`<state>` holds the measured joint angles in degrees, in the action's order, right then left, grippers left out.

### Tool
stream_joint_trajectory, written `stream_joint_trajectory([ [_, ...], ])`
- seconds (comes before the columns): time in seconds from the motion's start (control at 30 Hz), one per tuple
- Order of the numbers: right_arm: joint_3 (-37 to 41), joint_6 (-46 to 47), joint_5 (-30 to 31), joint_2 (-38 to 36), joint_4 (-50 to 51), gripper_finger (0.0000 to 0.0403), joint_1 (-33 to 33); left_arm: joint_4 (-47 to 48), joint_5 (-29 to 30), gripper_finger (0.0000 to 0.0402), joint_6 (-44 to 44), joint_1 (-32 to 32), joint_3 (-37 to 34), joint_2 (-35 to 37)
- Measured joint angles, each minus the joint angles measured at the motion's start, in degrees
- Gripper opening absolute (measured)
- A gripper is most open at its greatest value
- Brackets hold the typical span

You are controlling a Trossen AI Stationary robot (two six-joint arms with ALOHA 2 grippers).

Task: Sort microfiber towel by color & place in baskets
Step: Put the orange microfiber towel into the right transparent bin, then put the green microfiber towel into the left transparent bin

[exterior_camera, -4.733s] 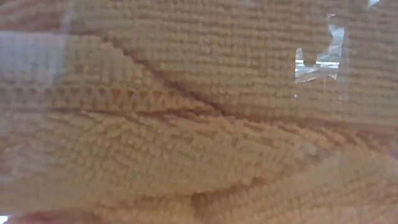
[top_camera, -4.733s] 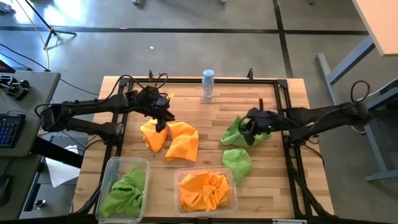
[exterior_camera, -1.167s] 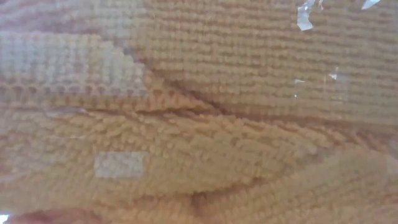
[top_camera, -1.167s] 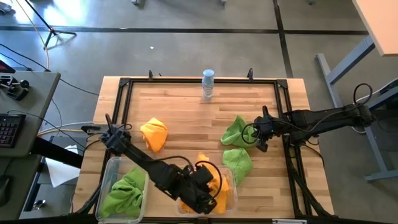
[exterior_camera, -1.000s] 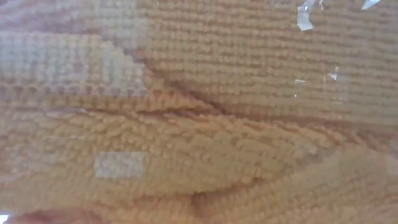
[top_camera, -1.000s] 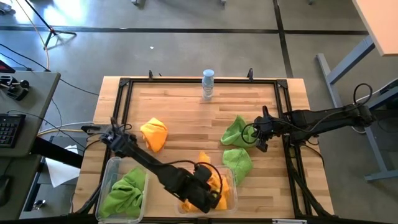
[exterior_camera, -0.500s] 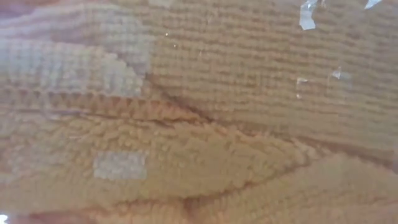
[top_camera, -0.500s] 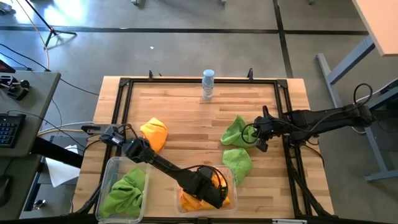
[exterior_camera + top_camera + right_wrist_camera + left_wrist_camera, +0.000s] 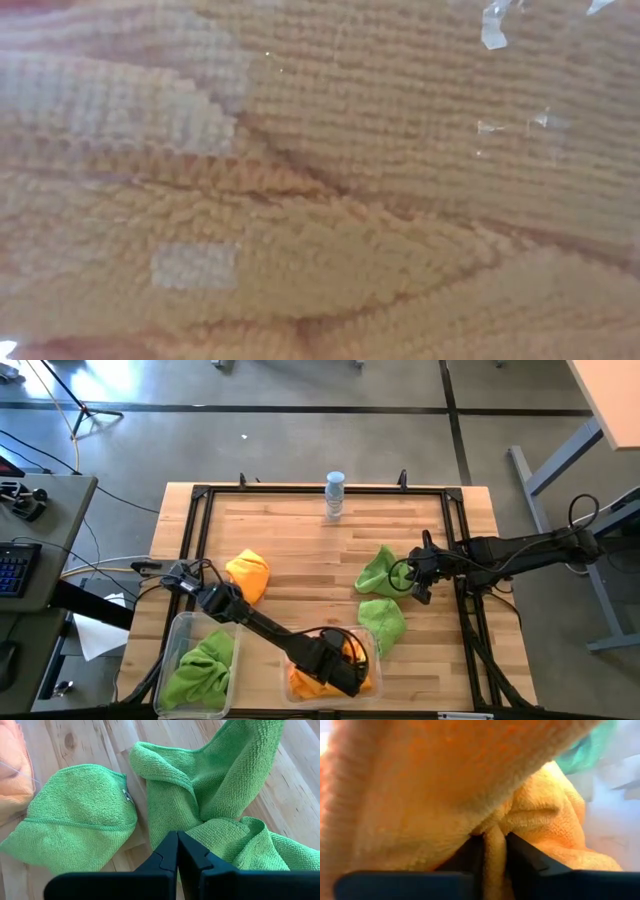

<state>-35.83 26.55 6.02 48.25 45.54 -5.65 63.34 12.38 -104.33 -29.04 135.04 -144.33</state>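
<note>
My left gripper reaches down into the wider clear basket at the near edge and is shut on an orange towel among the orange towels there. The same orange cloth fills the low view. The narrower basket holds a green towel. One orange towel lies loose on the table's left half. My right gripper is shut at the right edge of a bunched green towel. A folded green towel lies nearer. My left gripper pinches a narrow fold of the orange towel between its two fingers, coming from above into the basket. The rest of the towel bulges over the fingers and lies on the orange towels below. My right gripper: its shut fingertips stand at the green towel; I cannot tell if they touch.
A small clear bottle stands at the far edge, in the middle. A black frame runs around the tabletop. Bare wood lies between the loose orange towel and the green towels.
My left gripper has sunk lower into the wider basket, carrying the held orange towel down with it. The part that stood above the basket's far rim now lies inside. The orange cloth against the basket wall has shifted a little.
</note>
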Motion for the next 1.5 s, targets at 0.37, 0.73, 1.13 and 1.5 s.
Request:
stream_joint_trajectory([
  [0.37,0.0,0.0,-0.11,0.0,1.29,0.0,0.0,-0.18,6.54,0.0137,3.34,-0.83,-0.28,7.66],
  [0.73,0.0,0.0,-0.26,0.01,2.27,0.0,0.0,5.77,8.73,0.0131,8.45,-1.75,-0.2,16.57],
  [1.13,0.0,0.12,-0.24,0.02,1.85,0.0,0.0,27.08,11.85,0.0131,14.34,2.64,-0.11,23.38],
  [1.5,0.0,0.42,-0.26,0.01,0.38,0.0,0.0,26.63,8.15,0.0131,33.19,12.44,-6.72,24.15],
])
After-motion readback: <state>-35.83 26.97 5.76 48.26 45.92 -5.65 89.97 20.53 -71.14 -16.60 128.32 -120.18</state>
